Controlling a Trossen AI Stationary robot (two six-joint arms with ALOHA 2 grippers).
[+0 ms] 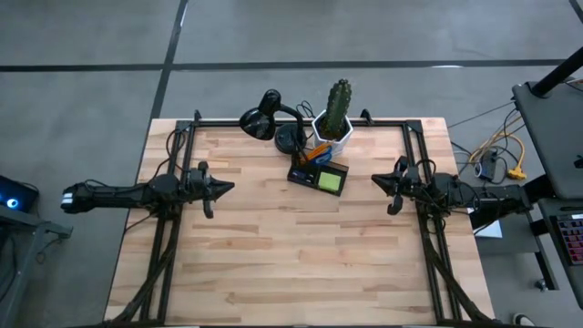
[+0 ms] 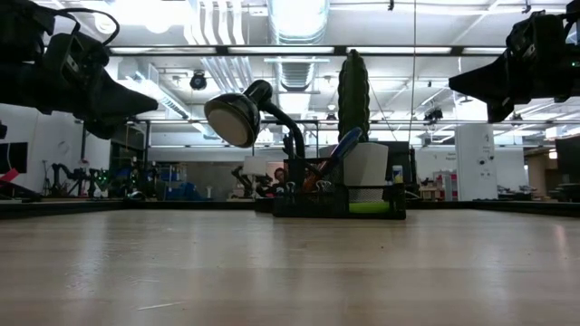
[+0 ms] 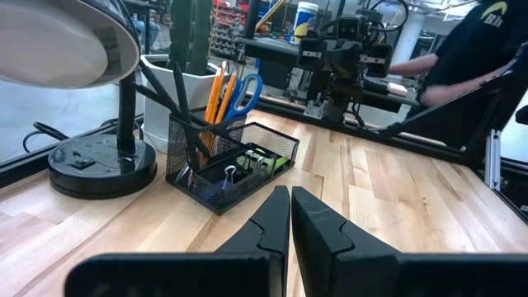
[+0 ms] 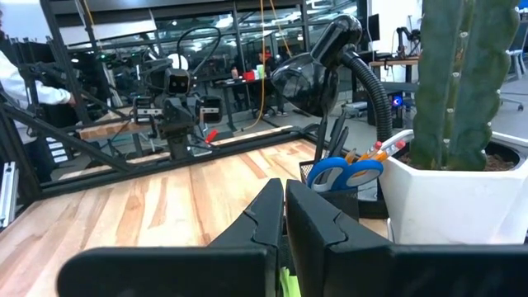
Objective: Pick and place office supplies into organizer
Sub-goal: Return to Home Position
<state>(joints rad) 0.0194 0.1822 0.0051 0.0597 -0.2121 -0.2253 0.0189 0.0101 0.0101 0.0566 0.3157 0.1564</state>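
High view: left hand point(image 1: 228, 188) and right hand point(image 1: 376, 180) hover at opposite sides of the table point(image 1: 273, 269), both closed tight, empty; best to park level, well clear of the organizer point(image 1: 318, 174).

Four cameras, one shared landmark: the organizer point(image 1: 319, 173).
The high view looks straight down on it; the low view looks level across the table point(image 1: 273, 264) toward it; the wrist views face it from opposite sides, nearer.

Organizer point(image 1: 319, 174) sits at table point(image 1: 273, 264) rear centre, just before pot point(image 1: 334, 135); lamp point(image 1: 273, 123) behind, leftward. Pencils point(image 3: 216, 91) and scissors point(image 3: 246, 88) stand inside; pad point(image 1: 332, 179) occupies its right side.
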